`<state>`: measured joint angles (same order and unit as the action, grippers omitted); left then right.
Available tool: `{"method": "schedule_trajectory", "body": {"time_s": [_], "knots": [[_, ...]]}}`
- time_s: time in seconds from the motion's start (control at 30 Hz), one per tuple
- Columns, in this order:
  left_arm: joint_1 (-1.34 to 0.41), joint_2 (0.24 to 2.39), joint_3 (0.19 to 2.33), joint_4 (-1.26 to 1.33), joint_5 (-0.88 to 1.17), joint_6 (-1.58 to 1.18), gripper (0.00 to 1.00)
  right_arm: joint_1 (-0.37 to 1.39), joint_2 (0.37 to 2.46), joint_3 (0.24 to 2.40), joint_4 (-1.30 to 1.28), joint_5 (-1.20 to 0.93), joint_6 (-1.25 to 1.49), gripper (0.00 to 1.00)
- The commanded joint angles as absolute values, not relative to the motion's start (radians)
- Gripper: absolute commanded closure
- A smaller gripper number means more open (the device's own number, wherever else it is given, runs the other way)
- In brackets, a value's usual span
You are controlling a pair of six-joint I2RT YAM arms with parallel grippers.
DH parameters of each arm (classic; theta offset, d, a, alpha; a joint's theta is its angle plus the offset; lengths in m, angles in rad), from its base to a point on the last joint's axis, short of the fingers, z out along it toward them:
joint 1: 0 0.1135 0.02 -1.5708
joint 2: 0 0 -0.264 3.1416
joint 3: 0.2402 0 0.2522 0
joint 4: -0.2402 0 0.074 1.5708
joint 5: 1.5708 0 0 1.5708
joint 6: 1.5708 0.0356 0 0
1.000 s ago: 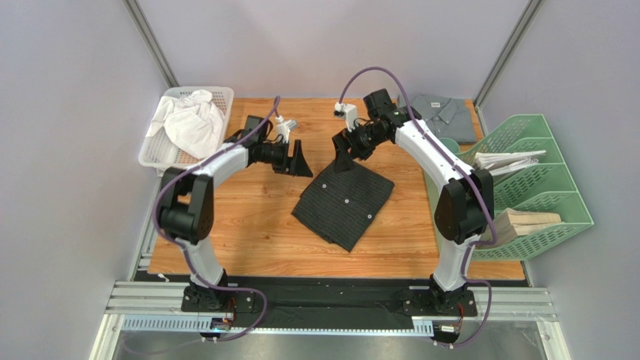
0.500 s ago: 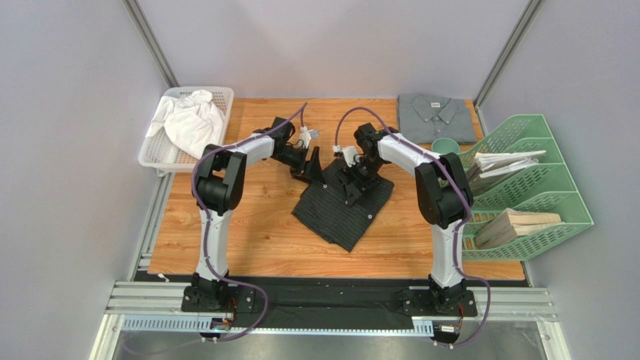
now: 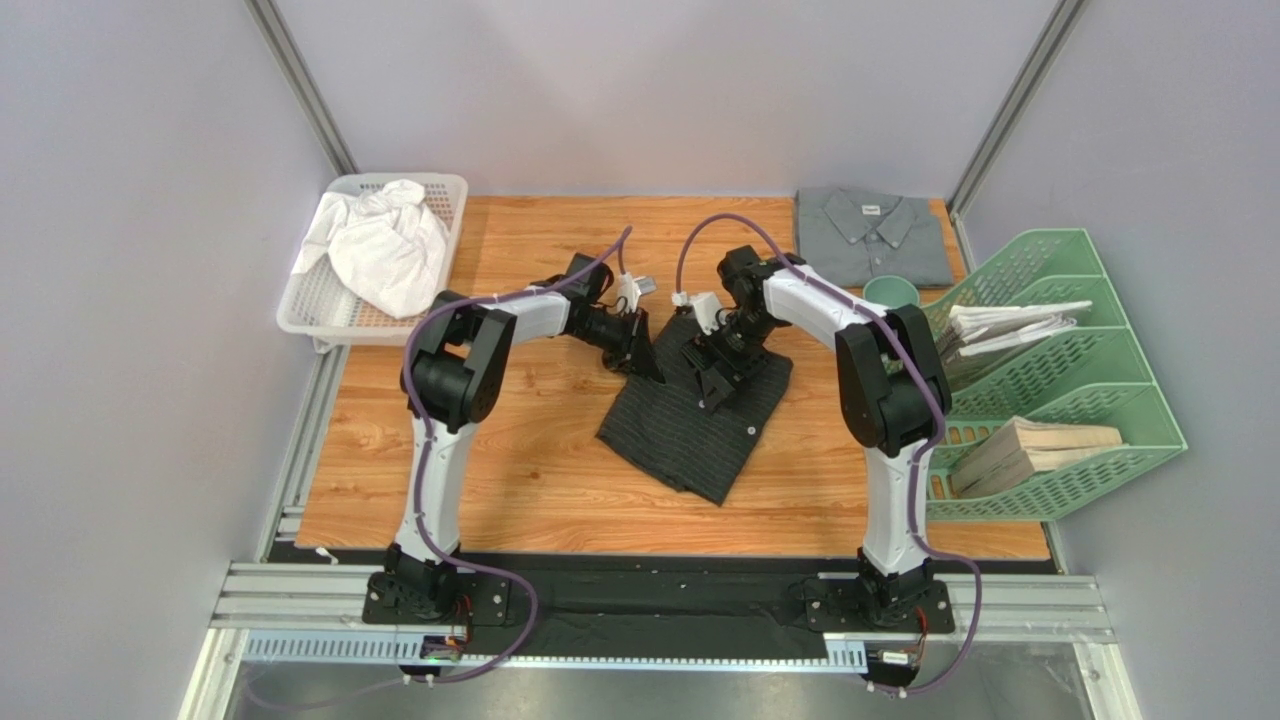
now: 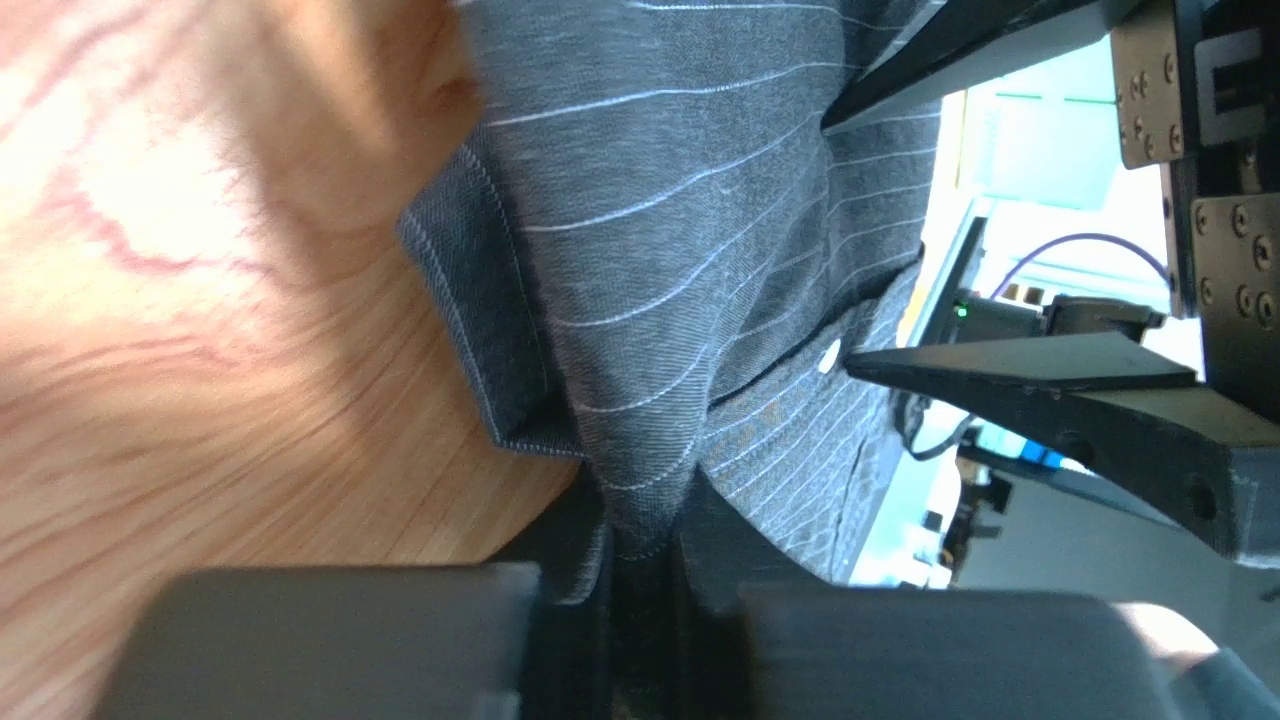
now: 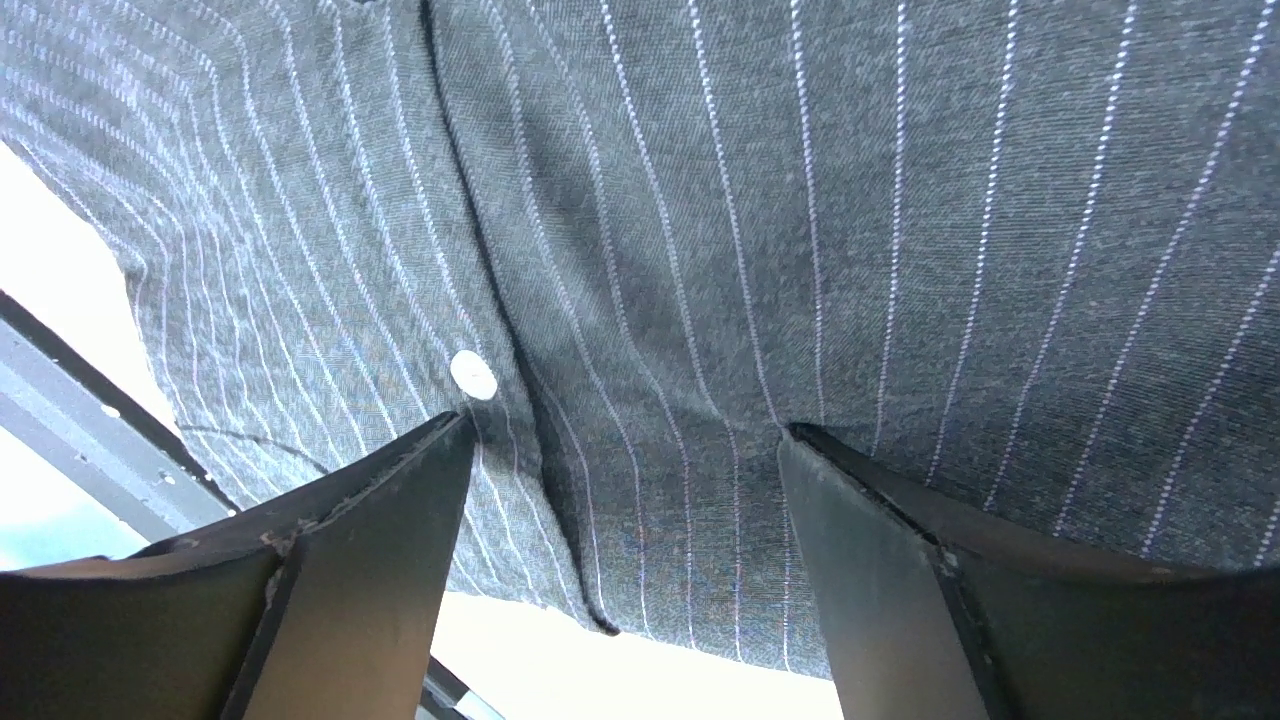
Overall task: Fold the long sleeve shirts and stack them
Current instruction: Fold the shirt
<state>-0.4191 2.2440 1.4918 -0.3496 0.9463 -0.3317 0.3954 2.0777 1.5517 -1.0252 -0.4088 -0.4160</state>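
The black pinstriped shirt [image 3: 694, 417] lies folded in a rough rectangle, turned diagonally, in the middle of the wooden bench [image 3: 511, 450]. The grey shirt [image 3: 876, 233] lies folded flat at the far right corner, well apart from it. The left fingers [image 3: 642, 350] are partway along the left edge of the pinstriped shirt, and the wrist view shows them closed tightly on a thin fold of its cloth beside a stitched hem. The right fingers [image 3: 718, 372] are spread wide just over the far part of the same shirt, with the button strip and one white button between them, and they hold nothing. I judge that the next step is to turn this shirt in the middle of the bench. The danger I see is that only one side is gripped. If the left arm lifts or pulls before the right fingers close, the cloth will hang from one edge and the fold will open. I cannot tell how many layers the left pinch takes, so lower layers may slip out and remain on the bench. If the right fingers close where they are, they may gather only the top layer and make a wrinkle.
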Motion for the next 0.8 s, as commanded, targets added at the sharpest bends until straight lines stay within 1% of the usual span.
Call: {"method": "schedule_trajectory", "body": {"time_s": [0.0, 0.03, 0.07, 0.1, 0.13, 0.17, 0.2, 0.27, 0.3, 0.33, 0.37, 0.43, 0.5, 0.53, 0.63, 0.67, 0.7, 0.77], "knots": [[-0.384, 2.146, 1.522, -0.357, 0.859, -0.313, 1.00, 0.384, 2.083, 1.517, -0.994, -0.385, -0.422, 0.13], [-0.379, 2.135, 1.564, -0.397, 0.838, -0.284, 1.00, 0.380, 2.073, 1.523, -1.000, -0.415, -0.408, 0.10], [-0.376, 2.114, 1.592, -0.499, 0.800, -0.241, 1.00, 0.365, 2.045, 1.531, -1.005, -0.434, -0.372, 0.09], [-0.368, 2.106, 1.659, -0.559, 0.781, -0.151, 1.00, 0.354, 2.030, 1.531, -1.005, -0.451, -0.351, 0.07], [-0.367, 2.096, 1.701, -0.624, 0.755, -0.091, 1.00, 0.338, 2.014, 1.529, -1.006, -0.500, -0.327, 0.03], [-0.365, 2.095, 1.748, -0.766, 0.706, -0.033, 1.00, 0.306, 1.981, 1.529, -1.008, -0.526, -0.290, 0.00], [-0.362, 2.094, 1.843, -0.832, 0.680, 0.085, 1.00, 0.284, 1.964, 1.516, -1.003, -0.552, -0.267, 0.00], [-0.362, 2.086, 1.937, -0.985, 0.573, 0.187, 1.00, 0.226, 1.933, 1.499, -0.996, -0.624, -0.238, 0.00], [-0.362, 2.083, 2.022, -1.024, 0.534, 0.243, 1.00, 0.207, 1.905, 1.484, -0.989, -0.641, -0.210, 0.00], [-0.362, 2.076, 2.066, -1.054, 0.496, 0.330, 1.00, 0.192, 1.893, 1.477, -0.985, -0.669, -0.203, 0.00], [-0.362, 2.072, 2.106, -1.089, 0.415, 0.377, 1.00, 0.164, 1.885, 1.473, -0.985, -0.678, -0.198, 0.00], [-0.362, 2.072, 2.233, -1.114, 0.341, 0.508, 1.00, 0.144, 1.859, 1.457, -0.983, -0.692, -0.190, 0.00], [-0.367, 2.066, 2.336, -1.100, 0.230, 0.593, 1.00, 0.120, 1.842, 1.442, -0.979, -0.704, -0.181, 0.00], [-0.371, 2.059, 2.361, -1.069, 0.166, 0.703, 1.00, 0.112, 1.830, 1.428, -0.979, -0.713, -0.178, 0.00], [-0.417, 2.010, 2.333, -0.970, 0.037, 0.901, 1.00, 0.097, 1.807, 1.399, -0.968, -0.722, -0.161, 0.00], [-0.452, 1.993, 2.301, -0.939, 0.006, 1.048, 1.00, 0.095, 1.804, 1.397, -0.966, -0.724, -0.161, 0.00], [-0.471, 1.974, 2.199, -0.904, -0.027, 1.115, 1.00, 0.094, 1.801, 1.394, -0.966, -0.724, -0.158, 0.00], [-0.527, 1.916, 2.076, -0.803, -0.104, 1.277, 1.00, 0.091, 1.793, 1.390, -0.962, -0.730, -0.150, 0.00]]}}
